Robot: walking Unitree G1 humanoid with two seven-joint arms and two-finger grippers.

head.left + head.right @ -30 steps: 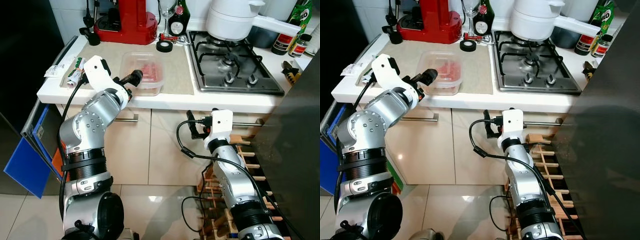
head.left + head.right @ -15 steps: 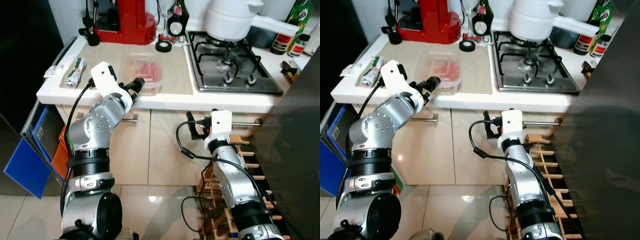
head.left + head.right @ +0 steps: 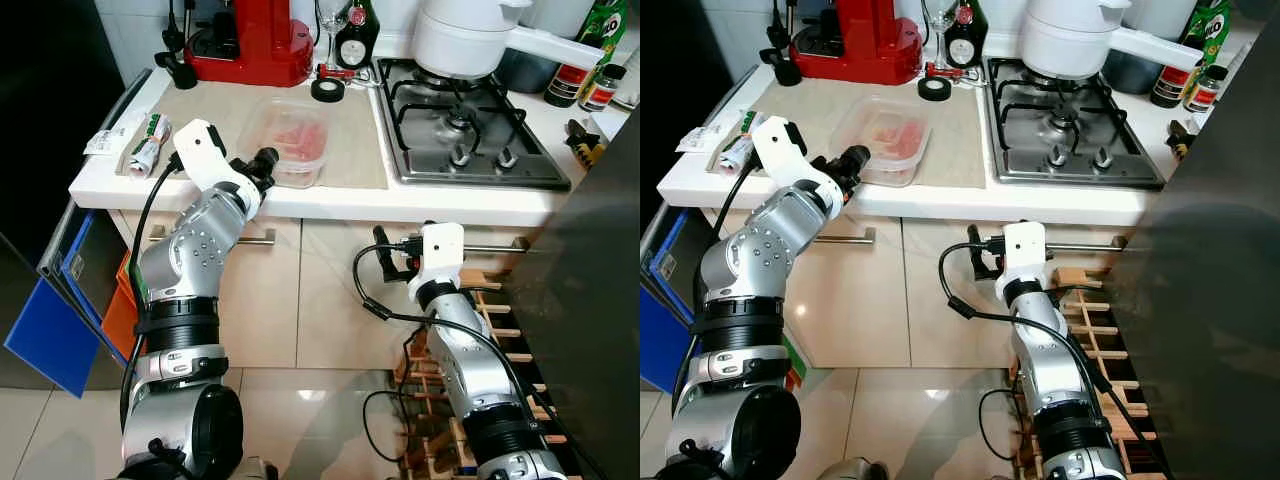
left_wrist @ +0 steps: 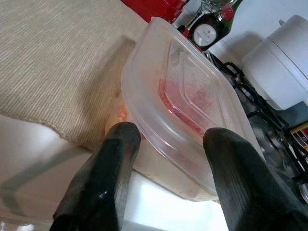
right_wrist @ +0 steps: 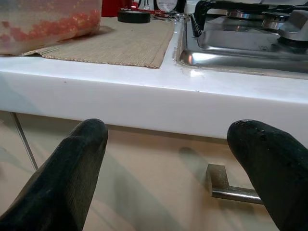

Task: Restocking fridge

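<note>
Left gripper spreading apart at clear food container, lining up to grasp for fridge.

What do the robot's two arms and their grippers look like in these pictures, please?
Both arms are silver metal with ribbed black rings at the joints and round bolted housings. Each wrist carries a white boxy block, with black cables looping from it along the arm. The left gripper and the right gripper each have two long, matte black fingers with rounded tips and a fine textured surface.
</note>
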